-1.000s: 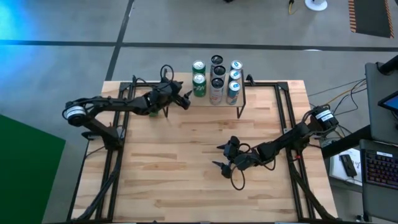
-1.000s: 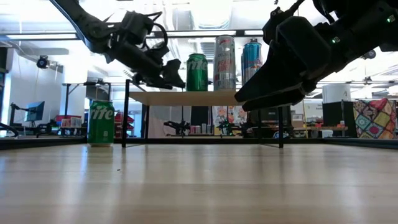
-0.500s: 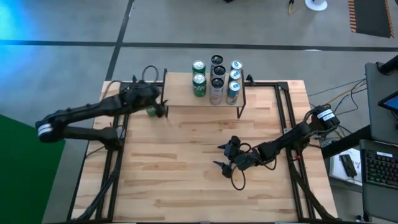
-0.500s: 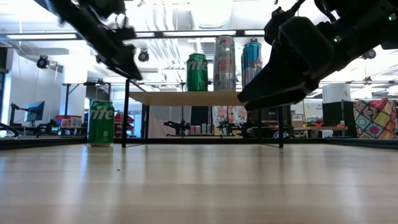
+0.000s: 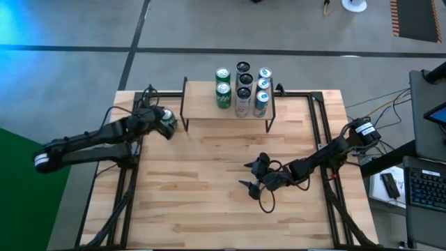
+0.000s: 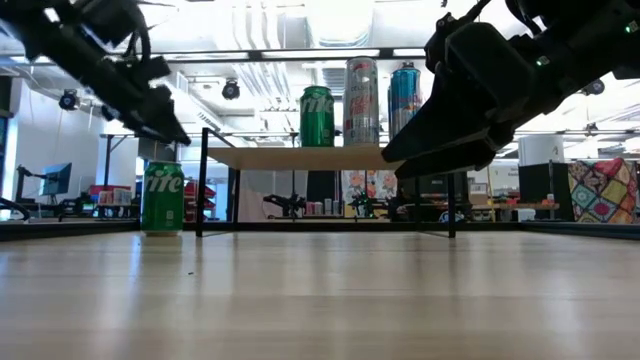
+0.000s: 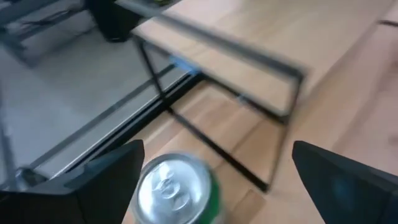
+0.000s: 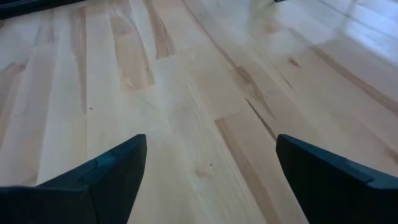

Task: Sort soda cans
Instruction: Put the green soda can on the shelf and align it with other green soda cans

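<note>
High view shows the left gripper (image 5: 167,125) has swung back from the shelf (image 5: 202,104) and now hangs over the lone green can (image 7: 176,190) on the table, fingers spread wide, likely its next pick; the right gripper (image 5: 252,176) waits open mid-table

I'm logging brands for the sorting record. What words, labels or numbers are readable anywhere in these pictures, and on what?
"ite": white slanted letters on the green can on the table, low view; the rest of the word curves out of sight.
Green can on the shelf: pale lettering, too blurred to read.
Silver can and blue can beside it: printing too small to read.
Can tops from above: no legible text.
Posters in the room behind: unreadable.
</note>
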Motion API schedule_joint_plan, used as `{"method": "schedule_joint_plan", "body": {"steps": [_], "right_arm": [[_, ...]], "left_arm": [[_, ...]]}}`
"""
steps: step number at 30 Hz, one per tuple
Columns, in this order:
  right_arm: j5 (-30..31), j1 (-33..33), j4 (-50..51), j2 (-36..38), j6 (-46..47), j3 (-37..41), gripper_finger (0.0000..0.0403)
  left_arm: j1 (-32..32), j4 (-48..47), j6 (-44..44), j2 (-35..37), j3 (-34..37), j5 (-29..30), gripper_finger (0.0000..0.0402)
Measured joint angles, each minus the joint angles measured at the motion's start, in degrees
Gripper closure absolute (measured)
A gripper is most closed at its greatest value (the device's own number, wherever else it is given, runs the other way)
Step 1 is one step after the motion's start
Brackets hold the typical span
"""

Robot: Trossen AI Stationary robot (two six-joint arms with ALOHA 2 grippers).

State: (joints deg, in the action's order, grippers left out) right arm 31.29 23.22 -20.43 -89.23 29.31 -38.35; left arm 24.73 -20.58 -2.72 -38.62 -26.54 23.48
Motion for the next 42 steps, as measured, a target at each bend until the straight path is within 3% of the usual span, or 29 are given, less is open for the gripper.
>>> {"method": "schedule_joint_plan", "body": {"steps": [10,19,33,42], "right_arm": [[-0.02,0.03,0.06,0.0,-0.19,0.0,0.0058],[-0.02,0.03,0.07,0.0,-0.3,0.0,0.0058],[-0.02,0.14,0.66,0.86,-1.63,0.0,0.0058],[-0.02,0.14,2.35,2.57,-2.37,0.0,0.0058]], "left_arm": [[3.35,2.74,-4.42,-0.09,5.39,7.8,0.0003],[6.69,7.07,-4.46,-2.75,8.24,1.52,0.0004],[8.69,12.0,-4.32,-11.0,8.37,-0.42,0.0064],[9.18,9.95,-8.34,-10.26,8.28,0.07,0.0093]]}}
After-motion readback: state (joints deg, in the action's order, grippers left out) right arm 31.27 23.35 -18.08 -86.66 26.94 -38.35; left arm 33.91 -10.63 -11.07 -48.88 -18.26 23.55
